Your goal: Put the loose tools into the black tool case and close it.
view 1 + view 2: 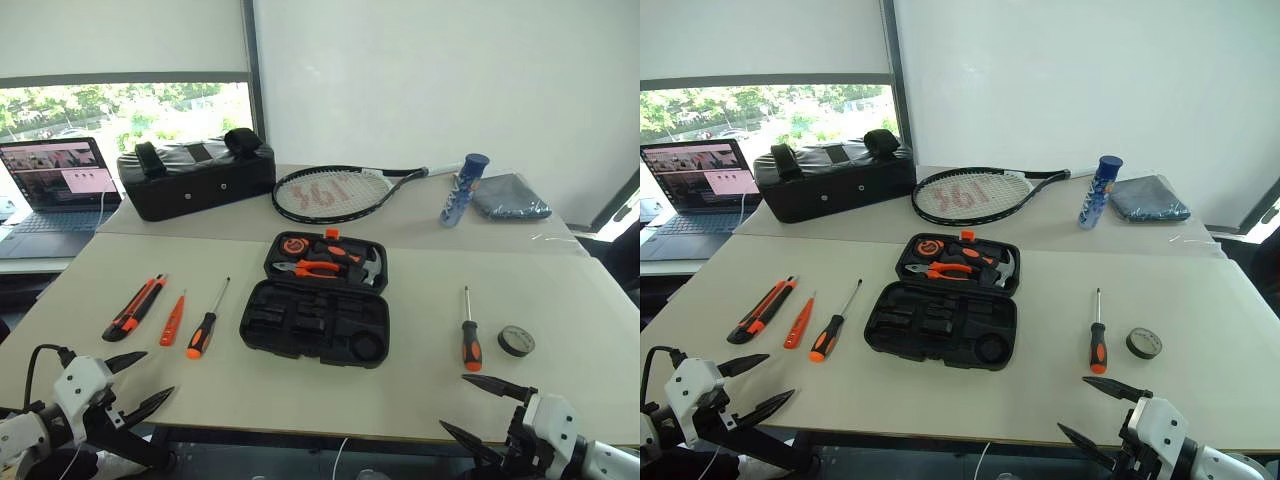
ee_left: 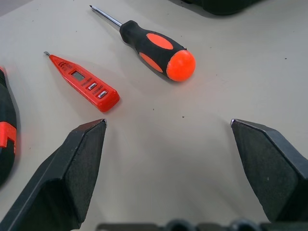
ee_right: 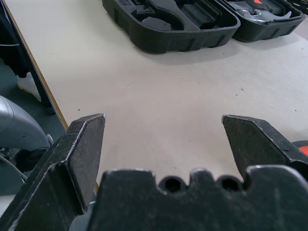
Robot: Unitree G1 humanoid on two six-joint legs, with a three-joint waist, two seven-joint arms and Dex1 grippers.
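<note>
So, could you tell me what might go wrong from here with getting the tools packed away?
1. The tools left of the open case, a knife, tester and screwdriver, lie close together, so the open left gripper might nudge a neighbour.
2. The tape roll lies flat near the other screwdriver; the open right gripper may struggle to pinch it.
3. A tool seated outside its moulded slot could stop the lid closing.

Office/lab room: pale tables, open laptop by window w/ roller blind, bare white wall.

Black case — orange-black (glossy) screwdrivers
</note>
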